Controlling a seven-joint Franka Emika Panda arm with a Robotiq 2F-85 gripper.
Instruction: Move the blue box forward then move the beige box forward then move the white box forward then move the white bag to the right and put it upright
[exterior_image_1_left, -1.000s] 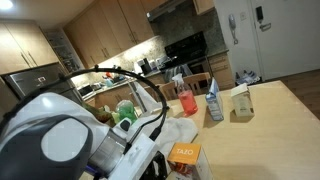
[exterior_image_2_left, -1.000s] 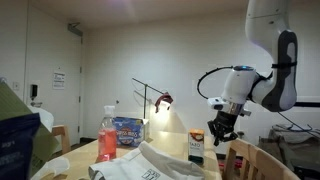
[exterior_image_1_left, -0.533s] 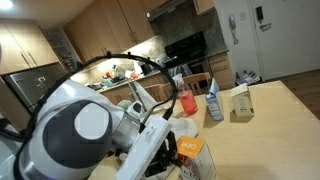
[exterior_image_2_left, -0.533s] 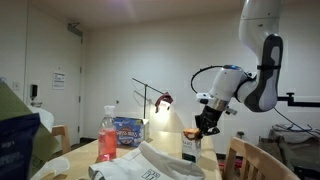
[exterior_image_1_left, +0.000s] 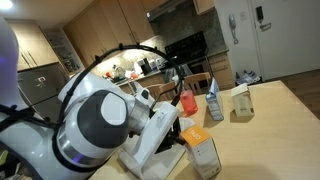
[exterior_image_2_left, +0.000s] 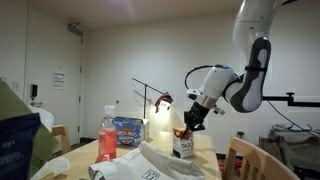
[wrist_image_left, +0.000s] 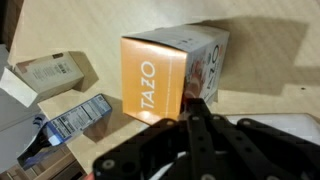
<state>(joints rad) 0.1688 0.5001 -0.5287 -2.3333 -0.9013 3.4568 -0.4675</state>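
Observation:
The white box (wrist_image_left: 160, 75) shows its orange printed face in the wrist view and stands on the wooden table. My gripper (wrist_image_left: 193, 101) is shut, and its joined tips rest against the box's near edge with nothing held between them. In an exterior view the gripper (exterior_image_2_left: 186, 124) hangs just above the white box (exterior_image_2_left: 183, 146). The blue box (exterior_image_1_left: 213, 100) and the beige box (exterior_image_1_left: 241, 101) stand farther back. In the wrist view the beige box (wrist_image_left: 50, 72) and the blue box (wrist_image_left: 75, 118) lie to the left. The white bag (exterior_image_2_left: 150, 165) lies crumpled and flat near the table's front.
A bottle of red liquid stands beside the blue box. The arm's bulky white body (exterior_image_1_left: 100, 130) blocks much of that exterior view. A chair back (exterior_image_2_left: 250, 160) stands at the table's edge. Kitchen cabinets and a stove fill the background.
The arm has swung across the table with its gripper staying shut. The white box has shifted along with the gripper tips.

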